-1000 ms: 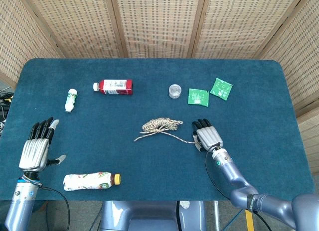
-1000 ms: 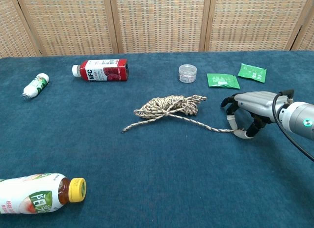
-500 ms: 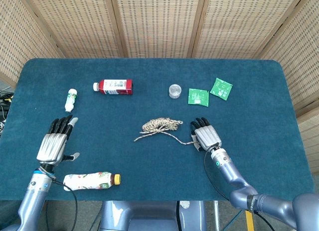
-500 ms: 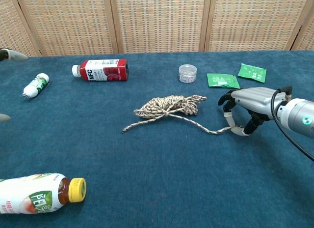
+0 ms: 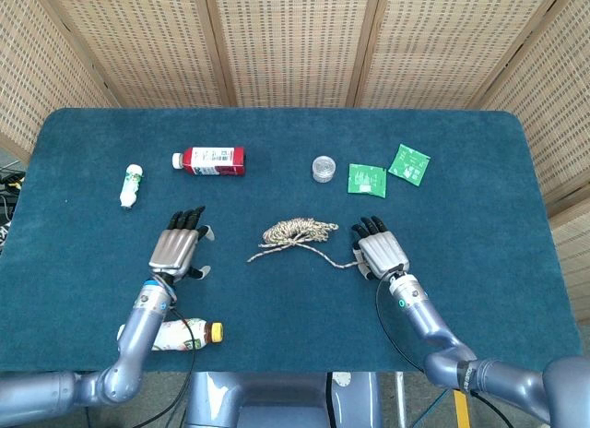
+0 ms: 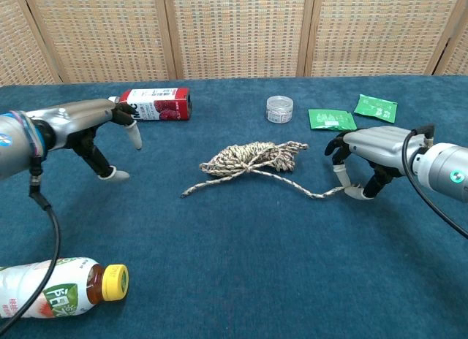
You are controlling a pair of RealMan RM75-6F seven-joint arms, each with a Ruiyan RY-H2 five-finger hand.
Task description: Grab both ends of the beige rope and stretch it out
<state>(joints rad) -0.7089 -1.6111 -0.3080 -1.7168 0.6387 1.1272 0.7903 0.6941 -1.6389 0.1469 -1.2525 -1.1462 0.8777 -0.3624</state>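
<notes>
A blue table [image 5: 479, 262] is being backed by woven wicker panels [image 5: 295, 41]; the left hand [image 5: 177, 248] is being held wide above the cloth, nothing in it, well left of the beige rope [image 5: 297, 232], which is lying bundled at mid-table; the right hand [image 6: 365, 153] is being curled down on the rope's right end, pinching it against the cloth.

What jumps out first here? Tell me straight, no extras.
The bundled beige braided rope lies at the middle of the dark blue cloth table. The right robot hand pinches the rope's right end, while the left robot hand hovers open, apart from the loose left end. A red-labelled plastic juice bottle lies on its side at the back left.
</notes>
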